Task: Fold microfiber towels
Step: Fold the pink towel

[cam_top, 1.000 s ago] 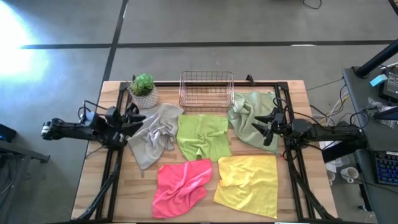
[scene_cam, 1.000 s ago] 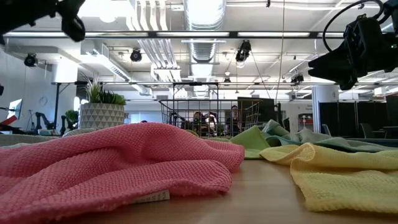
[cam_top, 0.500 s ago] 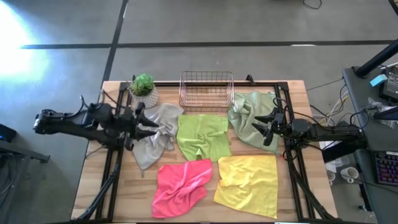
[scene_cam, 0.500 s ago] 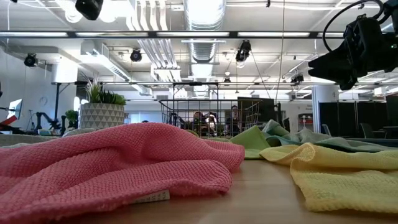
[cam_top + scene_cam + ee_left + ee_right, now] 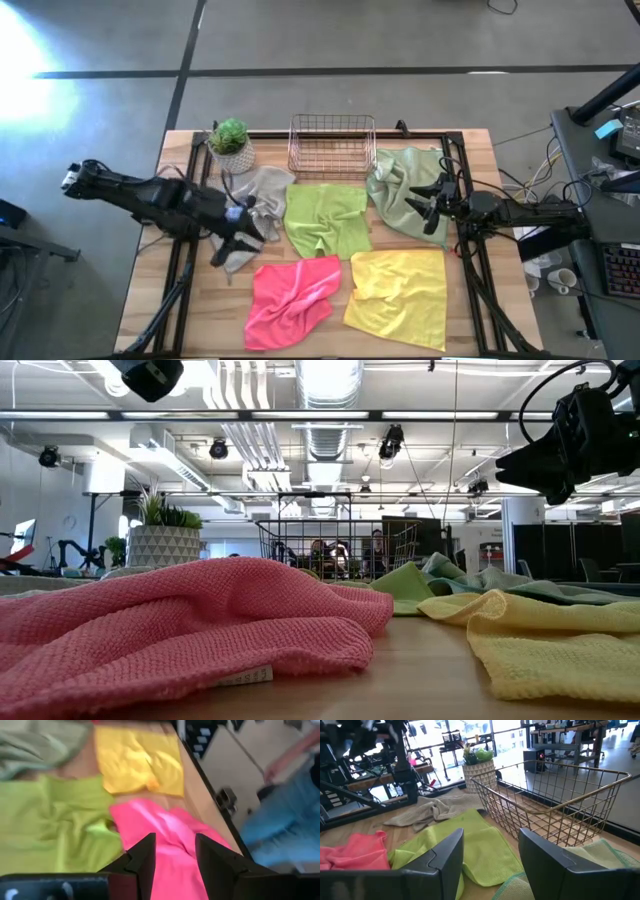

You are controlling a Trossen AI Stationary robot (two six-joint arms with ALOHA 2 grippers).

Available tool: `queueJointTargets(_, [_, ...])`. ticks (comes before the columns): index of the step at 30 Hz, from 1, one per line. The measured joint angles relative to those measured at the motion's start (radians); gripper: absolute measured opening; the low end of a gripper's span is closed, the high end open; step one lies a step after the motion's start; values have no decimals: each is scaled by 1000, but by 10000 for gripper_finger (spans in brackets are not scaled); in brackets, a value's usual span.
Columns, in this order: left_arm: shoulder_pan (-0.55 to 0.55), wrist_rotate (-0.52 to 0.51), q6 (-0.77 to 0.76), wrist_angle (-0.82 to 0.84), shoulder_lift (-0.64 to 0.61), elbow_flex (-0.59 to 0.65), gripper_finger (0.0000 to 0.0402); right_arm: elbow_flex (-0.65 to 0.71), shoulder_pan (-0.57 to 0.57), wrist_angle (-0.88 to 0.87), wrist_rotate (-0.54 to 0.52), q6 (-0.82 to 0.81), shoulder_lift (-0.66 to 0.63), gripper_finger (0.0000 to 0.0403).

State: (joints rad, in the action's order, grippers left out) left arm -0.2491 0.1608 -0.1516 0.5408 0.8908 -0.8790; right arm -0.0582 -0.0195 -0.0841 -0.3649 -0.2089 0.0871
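Left pincer (image 5: 243,232) swung over crumpled grey towel (image 5: 262,190), fingers parted, right pincer (image 5: 428,204) parted, waiting.

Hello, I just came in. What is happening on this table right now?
A two-armed robot is starting to fold towels. Five lie spread and crumpled on the table: the grey towel, lime green towel, sage towel, pink towel and yellow towel. None is folded. The left hand is open over the grey towel's lower part. The right hand waits open over the sage towel. The copper basket stands behind them.
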Motion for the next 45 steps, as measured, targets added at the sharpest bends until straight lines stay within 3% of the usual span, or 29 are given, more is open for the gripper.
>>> queueJointTargets(3, [-55, 2, -19, -5, 43, -14, 122, 0, 0, 0, 0, 0, 0, 178])
queueJointTargets(12, [-197, 3, -366, -11, 175, -24, 122, 0, 0, 0, 0, 0, 0, 178])
queueJointTargets(19, [-304, 1, -534, -6, 295, -77, 122, 0, 0, 0, 0, 0, 0, 178])
queueJointTargets(28, [-374, -2, -551, 47, 453, -289, 122, 0, 0, 0, 0, 0, 0, 178])
queueJointTargets(37, [-446, -6, -615, 340, 619, -517, 122, 0, 0, 0, 0, 0, 0, 178])
queueJointTargets(45, [-550, -39, -734, 378, 762, -548, 122, 0, 0, 0, 0, 0, 0, 178])
